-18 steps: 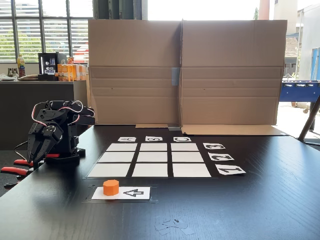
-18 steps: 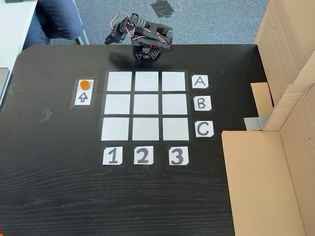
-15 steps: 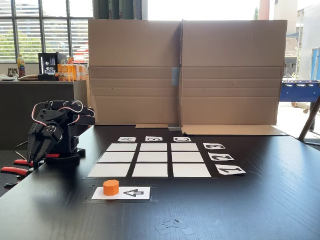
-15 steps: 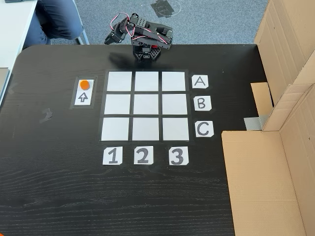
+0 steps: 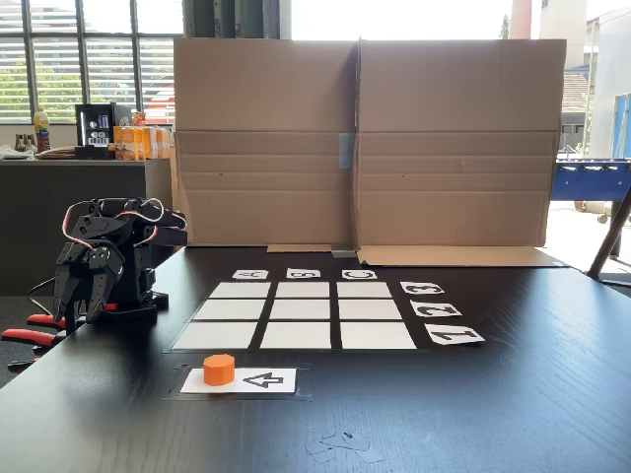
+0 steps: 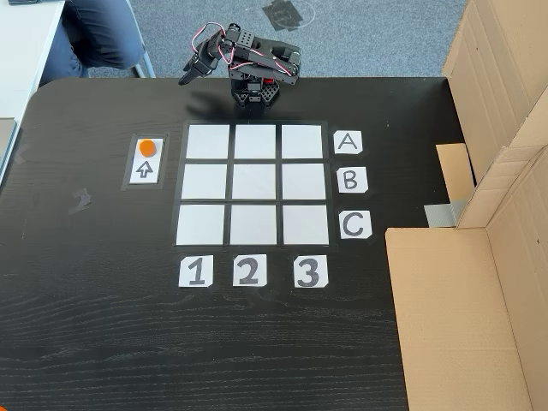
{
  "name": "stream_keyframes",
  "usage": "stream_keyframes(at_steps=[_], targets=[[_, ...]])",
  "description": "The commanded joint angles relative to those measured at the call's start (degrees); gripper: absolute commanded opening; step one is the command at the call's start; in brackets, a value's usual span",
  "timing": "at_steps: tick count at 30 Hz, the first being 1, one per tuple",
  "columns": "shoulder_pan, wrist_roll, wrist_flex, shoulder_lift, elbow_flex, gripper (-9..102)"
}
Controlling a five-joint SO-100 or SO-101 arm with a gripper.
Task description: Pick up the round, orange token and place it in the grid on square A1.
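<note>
The orange token [image 5: 219, 370] [image 6: 148, 146] stands on one end of the white arrow card [image 5: 258, 379] [image 6: 145, 169], just outside the grid [image 5: 296, 310] [image 6: 253, 184]. Square A1 [image 5: 215, 335] [image 6: 207, 141] is the blank corner cell nearest the token, and nothing lies on it. The black arm sits folded at the table edge beyond the grid's A row. My gripper [image 5: 77, 315] [image 6: 185, 78] hangs near the arm's base, pointing down, well away from the token. Its fingers look slightly parted and hold nothing.
A tall cardboard wall [image 5: 365, 143] [image 6: 479, 257] stands along the table side past the C card. Red-handled pliers [image 5: 30, 337] lie beside the arm's base. Paper scraps [image 5: 340, 445] lie near the front edge. A seated person's legs [image 6: 94, 34] are beyond the table corner.
The gripper's fingers have spread a little and its tip has shifted slightly outward from the arm. Token and cards have not moved.
</note>
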Motion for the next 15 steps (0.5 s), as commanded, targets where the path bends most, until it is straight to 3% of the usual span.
stream_keyframes(at_steps=[1, 15], targets=[[-0.2, -0.4, -0.9, -2.2, -1.8, 22], [-1.1, -0.1, 1.1, -27.7, -23.0, 21]])
